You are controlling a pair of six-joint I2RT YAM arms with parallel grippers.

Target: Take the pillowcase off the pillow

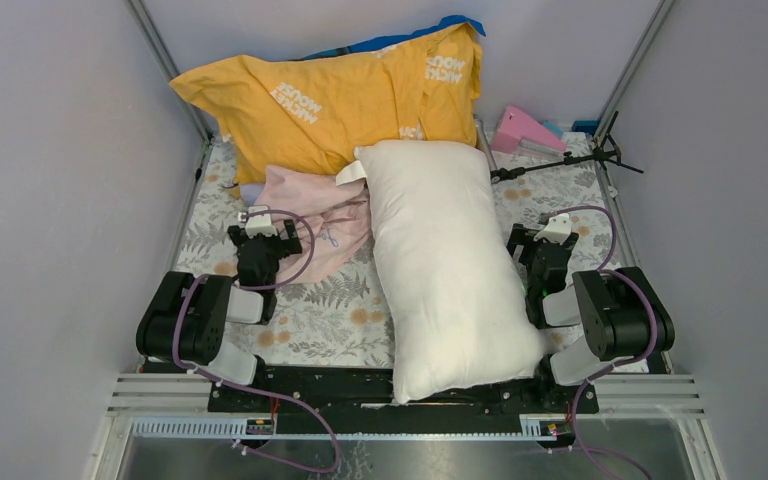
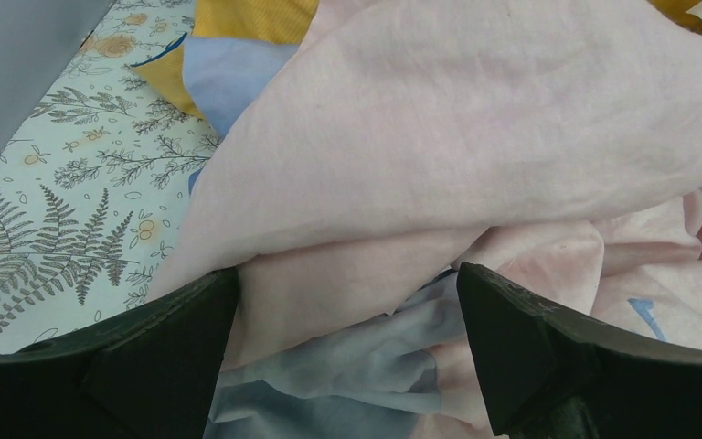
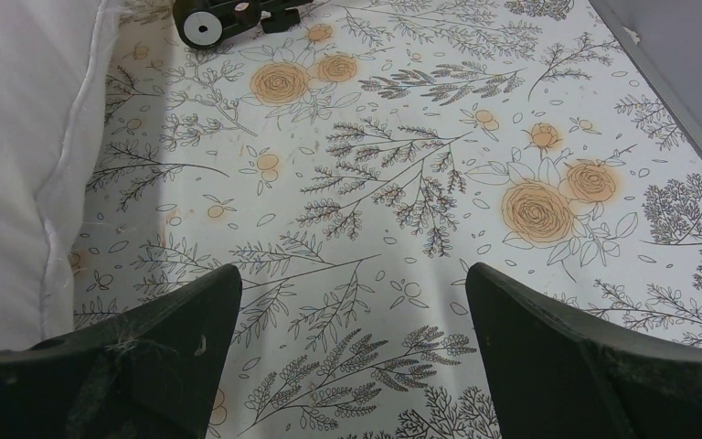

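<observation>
The left pincer (image 1: 260, 238) (image 2: 347, 302) stands wide, nothing between its jaws, directly over the crumpled pillowcase (image 1: 305, 215) (image 2: 475, 137). From the wrist view I cannot tell whether its tips touch the cloth. The pillowcase lies off the pillow, in a loose heap on the left half of the floral-print surface (image 1: 330, 320) (image 2: 55, 201). Its pale pink face is mostly up, with light blue folds showing near the pincer, and no lettering on it can be read here. Its far edge lies over the yellow-orange cover (image 1: 330, 95), and its right edge meets the pillow (image 1: 440, 260) (image 3: 9, 165).

The right pincer (image 1: 540, 248) (image 3: 352, 302) is also wide and empty. It hangs above bare surface (image 3: 402, 183) just right of the pillow's seam.

The plain white pillow lies flat in the middle. Its long axis runs near to far, with the far end leaning slightly left and the near end reaching over the surface's near edge onto the arms' base rail. A small white tag (image 1: 352, 173) sticks out at its far left corner, and any print on it is too small to read.

The cover's white lettering, upside down from the top view, seems to read "MICKEY MOUSE". A black stand (image 1: 560, 165) (image 3: 206, 27) lies at the far right, with a pink object (image 1: 525, 130) beyond it.
</observation>
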